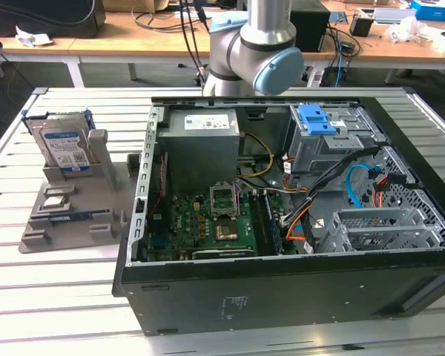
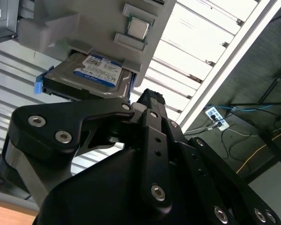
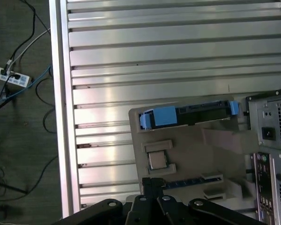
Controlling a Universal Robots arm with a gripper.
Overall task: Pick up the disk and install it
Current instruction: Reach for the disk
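Note:
The disk (image 1: pixel 63 141) stands on edge in a grey holder (image 1: pixel 67 215) on the slatted table, at the exterior view's left of the open computer case (image 1: pixel 282 289). Its white-and-blue label faces out, and a blue frame runs round its edges. In the second wrist view the disk (image 2: pixel 97 70) lies just past my gripper (image 2: pixel 147 96), apart from it. In the first wrist view the disk (image 3: pixel 192 115) shows edge-on beyond my gripper (image 3: pixel 152 180). The fingers look shut with nothing between them.
The arm (image 1: pixel 256 52) rises behind the case. Inside the case are a grey power supply box (image 1: pixel 200 141), a bare blue bracket (image 1: pixel 317 119) on the drive cage, a motherboard and cables. A processor chip (image 3: pixel 157 160) lies on the holder. The table edge (image 3: pixel 61 117) runs nearby.

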